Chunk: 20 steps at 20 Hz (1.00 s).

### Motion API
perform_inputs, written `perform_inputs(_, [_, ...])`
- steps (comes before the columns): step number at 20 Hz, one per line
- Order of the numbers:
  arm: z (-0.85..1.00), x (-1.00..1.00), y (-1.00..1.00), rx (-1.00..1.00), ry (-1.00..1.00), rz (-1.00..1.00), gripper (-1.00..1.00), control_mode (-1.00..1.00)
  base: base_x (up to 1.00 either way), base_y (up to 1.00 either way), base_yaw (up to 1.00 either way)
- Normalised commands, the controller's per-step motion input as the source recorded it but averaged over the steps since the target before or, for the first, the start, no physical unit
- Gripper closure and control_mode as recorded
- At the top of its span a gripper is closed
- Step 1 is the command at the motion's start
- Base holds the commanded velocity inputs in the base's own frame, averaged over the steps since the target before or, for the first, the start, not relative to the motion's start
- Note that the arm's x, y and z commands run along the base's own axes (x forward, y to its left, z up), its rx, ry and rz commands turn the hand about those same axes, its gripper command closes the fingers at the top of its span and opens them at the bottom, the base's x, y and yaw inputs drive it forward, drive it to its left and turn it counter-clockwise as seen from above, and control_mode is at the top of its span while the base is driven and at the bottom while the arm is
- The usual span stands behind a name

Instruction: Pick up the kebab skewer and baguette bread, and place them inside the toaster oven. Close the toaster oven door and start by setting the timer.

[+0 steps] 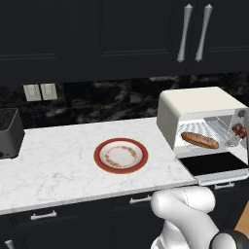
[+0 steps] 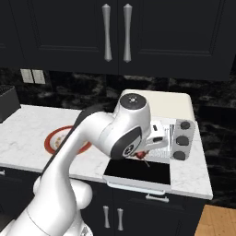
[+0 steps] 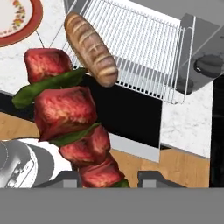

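The cream toaster oven [image 1: 199,108] stands at the counter's right end. Its dark glass door [image 1: 214,165] hangs folded down flat. On the wire rack [image 3: 140,48] inside lies the golden-brown baguette [image 1: 199,140], toward the left side. My gripper [image 3: 109,177] is shut on the kebab skewer [image 3: 70,113], red meat chunks with green slices threaded between them. In the right base view the skewer [image 2: 139,156] hangs just above the lowered door [image 2: 138,171], in front of the oven mouth. Its far end reaches close to the baguette [image 3: 92,48] in the hand view.
A red-rimmed plate [image 1: 120,155] with nothing on it sits mid-counter. A dark slot toaster [image 1: 8,131] stands at the far left. The oven's dark knobs [image 2: 183,139] line its right side. Dark cabinets hang above, with drawers below the counter edge.
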Motion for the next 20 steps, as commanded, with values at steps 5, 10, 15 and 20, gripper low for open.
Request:
perform_inputs(5, [-0.17, 0.37, -0.1, 0.06, 0.0, -0.01, 1.0, -1.0, 0.0, 0.0, 0.0])
perform_inputs(10, [-0.04, 0.44, -0.12, 0.08, 0.0, 0.0, 1.0, -1.0, 0.0, 0.0, 0.0])
perform_inputs(15, [0.0, 0.2, -0.13, 0.07, 0.01, 0.0, 1.0, -1.0, 0.0, 0.0, 0.0])
perform_inputs(20, [-0.12, 0.24, 0.0, 0.07, 0.0, 0.0, 1.0, -1.0, 0.0, 0.0, 0.0])
